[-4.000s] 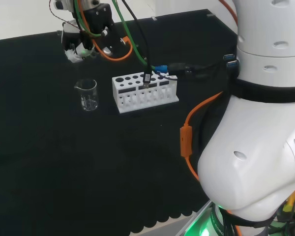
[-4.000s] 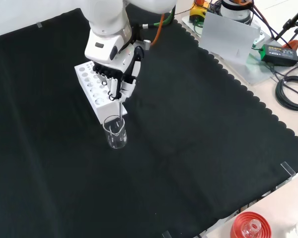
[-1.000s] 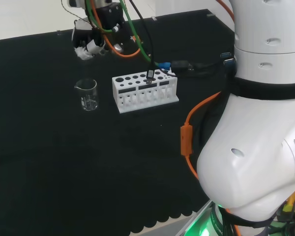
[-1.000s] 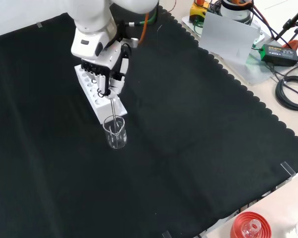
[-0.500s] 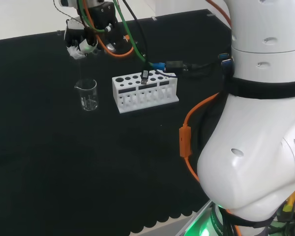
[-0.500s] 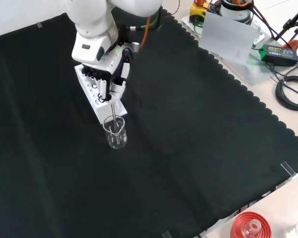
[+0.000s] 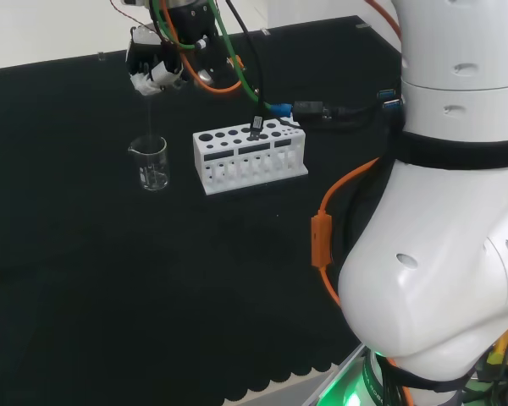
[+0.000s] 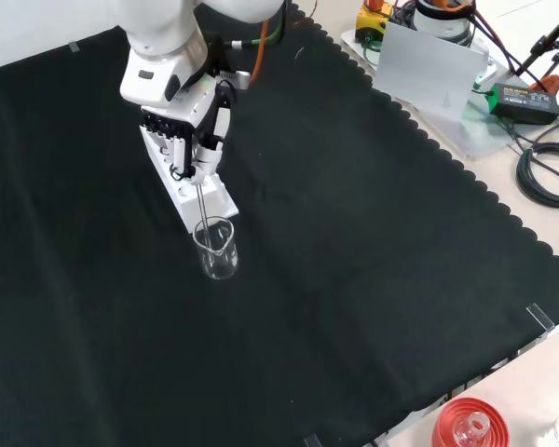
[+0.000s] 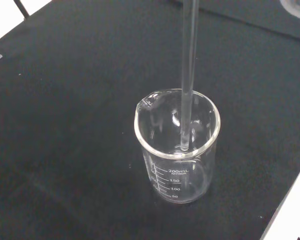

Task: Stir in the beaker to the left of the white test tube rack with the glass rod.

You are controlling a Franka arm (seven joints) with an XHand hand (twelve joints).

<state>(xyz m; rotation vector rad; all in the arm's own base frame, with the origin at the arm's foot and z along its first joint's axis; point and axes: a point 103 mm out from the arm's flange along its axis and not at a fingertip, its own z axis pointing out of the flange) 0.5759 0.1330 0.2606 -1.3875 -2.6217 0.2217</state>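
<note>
Glass rod [image 9: 189, 75] hanging near-vertical from the hand [image 8: 194, 140], fingers pinching its top; tip dipping inside the beaker [image 9: 178, 145] directly below (apparently empty).

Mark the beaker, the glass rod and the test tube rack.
beaker [image 9: 177, 172]: wrist view, front wall.
glass rod [image 9: 189, 65]: wrist view, shaft above the rim.
test tube rack [image 7: 250, 165]: head view, front face.
</note>
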